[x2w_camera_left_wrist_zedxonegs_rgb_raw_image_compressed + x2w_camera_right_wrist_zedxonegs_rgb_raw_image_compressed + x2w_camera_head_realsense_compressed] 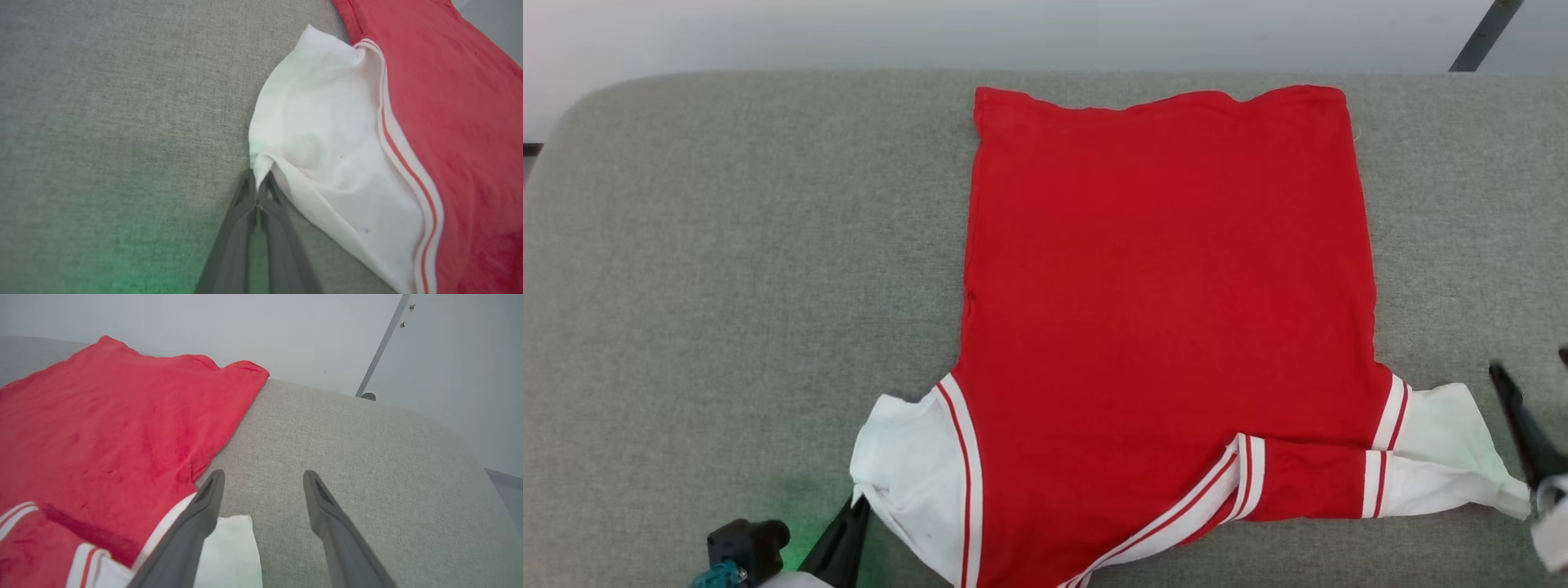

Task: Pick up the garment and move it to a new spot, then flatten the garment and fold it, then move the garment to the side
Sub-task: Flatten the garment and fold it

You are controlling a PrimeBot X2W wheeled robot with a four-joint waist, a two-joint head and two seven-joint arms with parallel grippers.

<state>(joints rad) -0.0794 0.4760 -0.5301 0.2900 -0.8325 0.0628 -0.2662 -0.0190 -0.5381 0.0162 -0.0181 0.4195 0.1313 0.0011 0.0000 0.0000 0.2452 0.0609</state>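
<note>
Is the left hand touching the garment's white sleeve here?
Touching. The left wrist view shows the left hand shut, pinching the puckered white sleeve edge of the garment.

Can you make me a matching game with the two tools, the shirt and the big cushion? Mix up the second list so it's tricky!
Things:
1. left tool
2. right tool
3. garment
4. cushion

Descriptions:
A. grey, lying under everything
B. fingers wide apart, holding nothing
C. red and white, spread out
D. fingers pinched shut on a bit of white cloth

Right pairs: 1-D, 2-B, 3-C, 4-A
</note>
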